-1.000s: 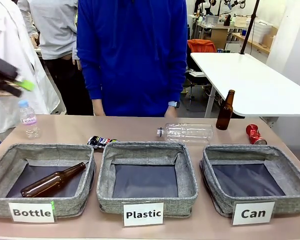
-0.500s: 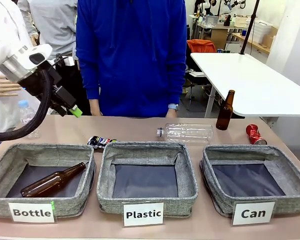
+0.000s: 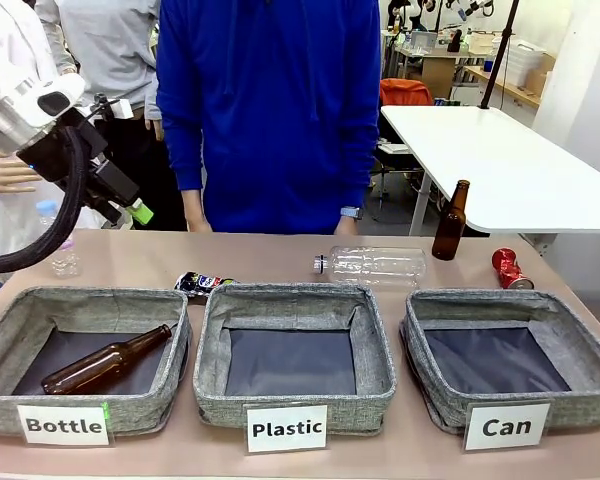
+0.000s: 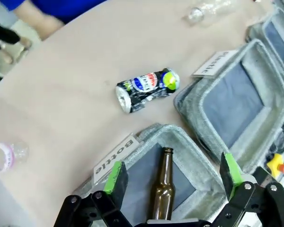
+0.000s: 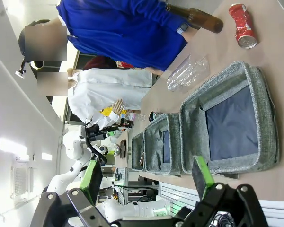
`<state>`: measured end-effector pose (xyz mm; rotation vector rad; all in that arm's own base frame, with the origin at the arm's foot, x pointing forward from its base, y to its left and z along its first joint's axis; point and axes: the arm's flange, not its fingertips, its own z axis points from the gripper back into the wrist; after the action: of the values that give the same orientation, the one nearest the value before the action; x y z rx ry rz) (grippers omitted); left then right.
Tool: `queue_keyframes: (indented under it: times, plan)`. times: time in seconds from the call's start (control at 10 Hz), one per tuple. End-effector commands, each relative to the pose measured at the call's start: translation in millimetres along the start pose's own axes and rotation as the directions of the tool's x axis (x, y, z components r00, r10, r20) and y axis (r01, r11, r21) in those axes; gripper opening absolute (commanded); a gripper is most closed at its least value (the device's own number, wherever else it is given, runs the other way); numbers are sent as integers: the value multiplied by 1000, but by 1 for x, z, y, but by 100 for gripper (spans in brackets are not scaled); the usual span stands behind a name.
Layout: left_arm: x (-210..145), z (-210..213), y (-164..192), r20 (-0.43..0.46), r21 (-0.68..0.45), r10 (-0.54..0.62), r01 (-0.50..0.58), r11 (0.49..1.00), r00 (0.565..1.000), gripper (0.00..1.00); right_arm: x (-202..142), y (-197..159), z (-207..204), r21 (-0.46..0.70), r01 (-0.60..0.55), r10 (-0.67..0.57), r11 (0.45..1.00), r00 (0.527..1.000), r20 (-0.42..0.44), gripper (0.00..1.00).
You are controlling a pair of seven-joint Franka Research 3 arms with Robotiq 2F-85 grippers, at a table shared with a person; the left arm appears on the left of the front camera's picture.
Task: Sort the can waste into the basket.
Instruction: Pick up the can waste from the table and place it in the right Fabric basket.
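The left gripper [image 3: 132, 207], fingers spread wide and empty, has swung in from the left edge to hover above the far left of the desk [image 3: 260, 262]. The right gripper [image 5: 146, 176] is also wide open and empty. The black can [image 3: 202, 284] and the red can [image 3: 508, 268] lie unmoved on the far side of the desk, outside the Can basket [image 3: 500, 299].

Table [image 3: 270, 260]: 3 baskets [image 3: 295, 294], 2 cans [image 3: 202, 284], bottles [image 3: 375, 265]

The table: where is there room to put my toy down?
Bare table lies between the black can and the clear plastic bottle, and between the small water bottle and that can. Crowded: the far right corner with the brown bottle and red can; baskets fill the near edge.
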<state>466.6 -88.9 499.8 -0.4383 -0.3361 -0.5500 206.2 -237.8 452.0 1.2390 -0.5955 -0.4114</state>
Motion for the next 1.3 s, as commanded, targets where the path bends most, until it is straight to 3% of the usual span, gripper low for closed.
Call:
queue_keyframes:
  times: [0.0, 0.3, 0.4, 0.6, 0.9, 1.2]
  plan:
    - [12, -26, -30, -16, 184, 119, -114, 976, 993, 100, 2, 0, 1, 20, -24, 24, 999, 1000, 12, 100]
    - [54, -64, -63, -119, 249, 39, -9, 969, 992, 100, 2, 0, 1, 20, -24, 24, 999, 1000, 12, 100]
    - [49, -57, -60, -152, 213, -36, 68, 975, 988, 100, 2, 0, 1, 20, -24, 24, 999, 1000, 12, 100]
    - [-10, 5, -42, -92, 76, -181, 188, 979, 979, 100, 2, 0, 1, 20, -24, 24, 999, 1000, 12, 100]
    - [-142, 98, -2, 73, 46, -21, 18, 999, 997, 100, 2, 0, 1, 20, -24, 24, 999, 1000, 12, 100]
    - [-244, 151, 43, 234, 2, 254, -262, 965, 938, 100, 2, 0, 1, 20, -24, 24, 999, 1000, 12, 100]
